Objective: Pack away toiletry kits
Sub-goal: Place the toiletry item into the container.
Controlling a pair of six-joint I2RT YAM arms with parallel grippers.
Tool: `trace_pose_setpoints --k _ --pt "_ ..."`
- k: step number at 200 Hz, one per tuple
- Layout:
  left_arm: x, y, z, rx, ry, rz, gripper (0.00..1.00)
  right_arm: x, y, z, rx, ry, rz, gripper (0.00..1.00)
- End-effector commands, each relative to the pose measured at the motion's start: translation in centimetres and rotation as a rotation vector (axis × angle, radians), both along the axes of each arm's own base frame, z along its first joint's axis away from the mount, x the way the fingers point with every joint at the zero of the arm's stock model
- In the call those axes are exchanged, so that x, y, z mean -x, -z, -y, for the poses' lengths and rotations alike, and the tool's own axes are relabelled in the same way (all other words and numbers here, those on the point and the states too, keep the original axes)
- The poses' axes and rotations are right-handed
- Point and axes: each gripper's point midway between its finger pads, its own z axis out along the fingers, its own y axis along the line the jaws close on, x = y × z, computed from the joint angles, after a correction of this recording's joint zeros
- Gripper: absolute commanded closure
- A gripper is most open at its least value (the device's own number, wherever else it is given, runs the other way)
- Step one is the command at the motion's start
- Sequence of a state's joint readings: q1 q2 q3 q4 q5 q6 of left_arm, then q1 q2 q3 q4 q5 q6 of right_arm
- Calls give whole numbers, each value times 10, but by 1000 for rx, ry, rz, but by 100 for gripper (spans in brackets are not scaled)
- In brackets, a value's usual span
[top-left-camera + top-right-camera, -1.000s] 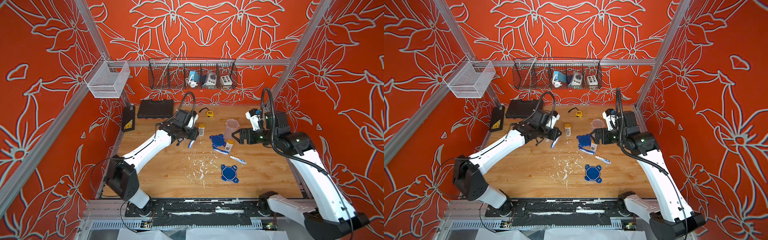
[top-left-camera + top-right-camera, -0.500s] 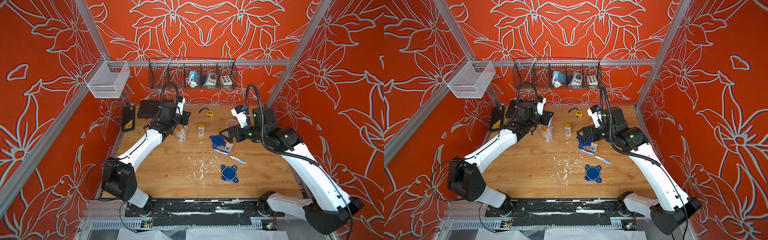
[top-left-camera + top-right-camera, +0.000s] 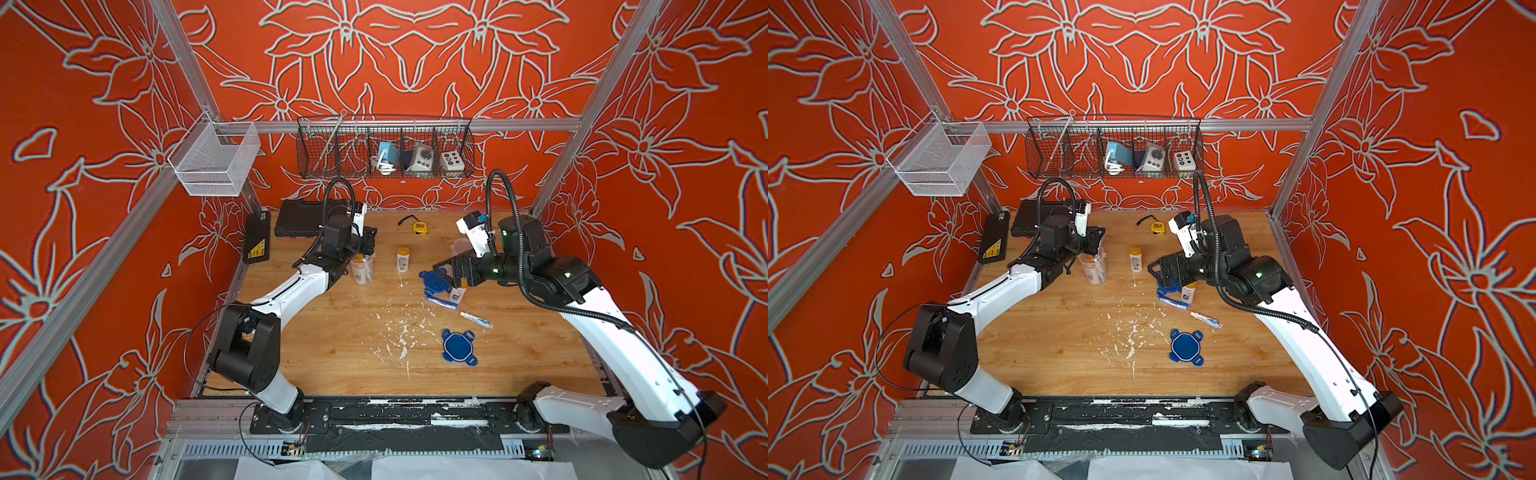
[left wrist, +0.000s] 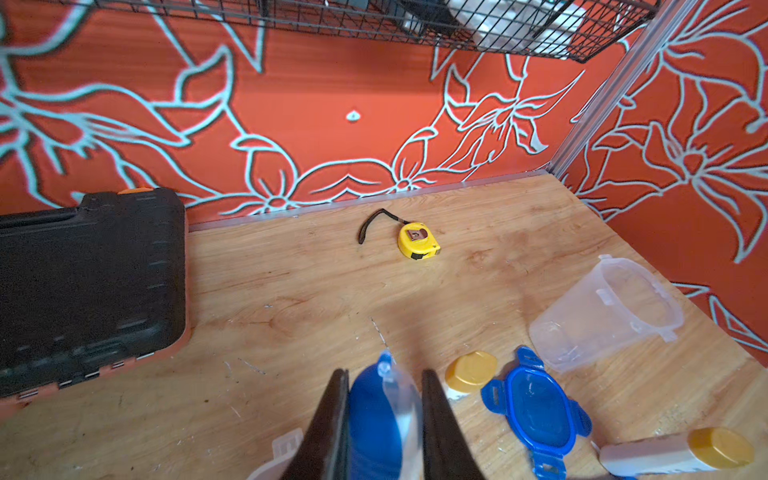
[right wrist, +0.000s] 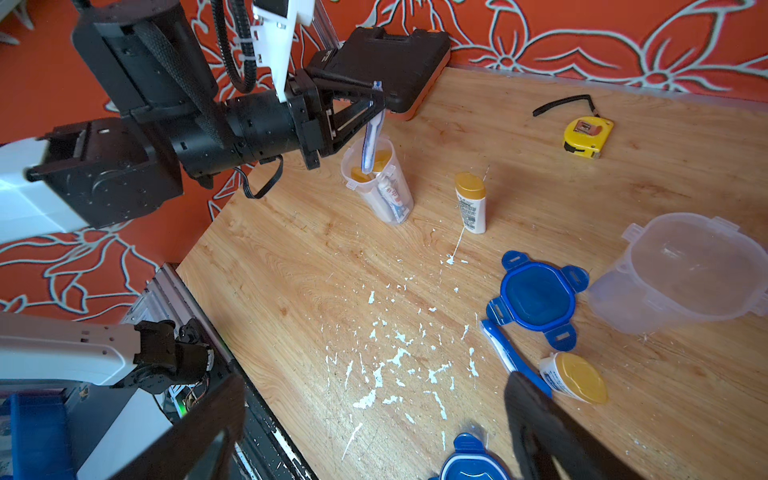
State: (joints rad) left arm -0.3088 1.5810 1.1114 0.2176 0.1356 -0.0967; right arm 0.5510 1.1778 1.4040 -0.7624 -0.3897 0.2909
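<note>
In a top view the left fingers (image 3: 369, 245) hung above the tub (image 3: 362, 272), lined up for a drop. Left wrist: they pinched a toothbrush (image 4: 372, 419) between them. Right wrist: the right fingers (image 5: 536, 411) stood spread, likely readied for the second toothbrush (image 5: 500, 347) just ahead.

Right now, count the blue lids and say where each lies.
2. One blue lid lies mid-table beside a lying toothbrush; the second lid lies alone nearer the front edge. The arms may hide others.
</note>
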Motion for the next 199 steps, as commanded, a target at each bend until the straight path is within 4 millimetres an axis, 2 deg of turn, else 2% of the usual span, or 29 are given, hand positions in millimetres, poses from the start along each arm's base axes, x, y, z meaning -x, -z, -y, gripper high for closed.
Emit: trace_pose_setpoints --k 1,32,85,139,175,199 --pt "-1 -12 0 14 8 61 100 -4 -1 -2 -1 14 13 3" --pt "2 0 3 33 23 46 100 -5 -10 4 12 37 48 2" --pt "6 16 4 33 35 15 100 -7 -13 8 21 56 65 2" --pt "11 24 4 28 41 -6 81 -11 -20 10 39 59 99 2" --pt "16 17 0 25 28 5 52 -12 -19 10 55 59 100 2" --pt "18 6 -3 12 23 13 44 -17 -18 19 120 83 117 2"
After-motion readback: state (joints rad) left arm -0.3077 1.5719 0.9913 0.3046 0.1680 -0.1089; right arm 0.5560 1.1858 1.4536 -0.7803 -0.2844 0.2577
